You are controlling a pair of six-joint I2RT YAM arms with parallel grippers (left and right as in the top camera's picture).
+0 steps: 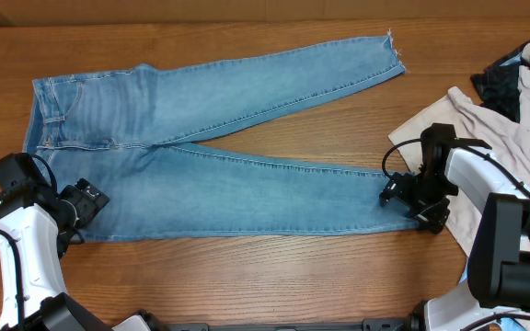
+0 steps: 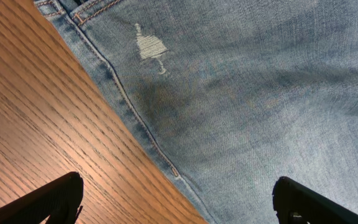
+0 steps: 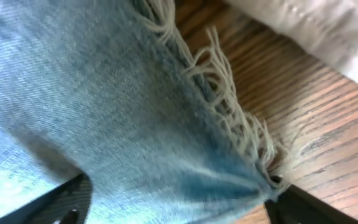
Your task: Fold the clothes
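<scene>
The clothes, light-blue jeans (image 1: 247,138), lie flat across the table with the waist at the left and the legs spread toward the right. My left gripper (image 1: 86,204) hovers open at the near side seam below the waist. In the left wrist view the left gripper (image 2: 179,199) straddles the seam of the denim (image 2: 247,93), one finger over wood and one over cloth. My right gripper (image 1: 396,193) is at the near leg's hem. In the right wrist view the right gripper (image 3: 179,202) stands wide, with the frayed hem (image 3: 229,106) and its corner bunched between the fingers.
A heap of other garments lies at the right edge, a beige one (image 1: 486,119) and a dark one (image 1: 500,83). The pale cloth (image 3: 316,25) lies close behind the hem. The table's front edge runs just below both arms.
</scene>
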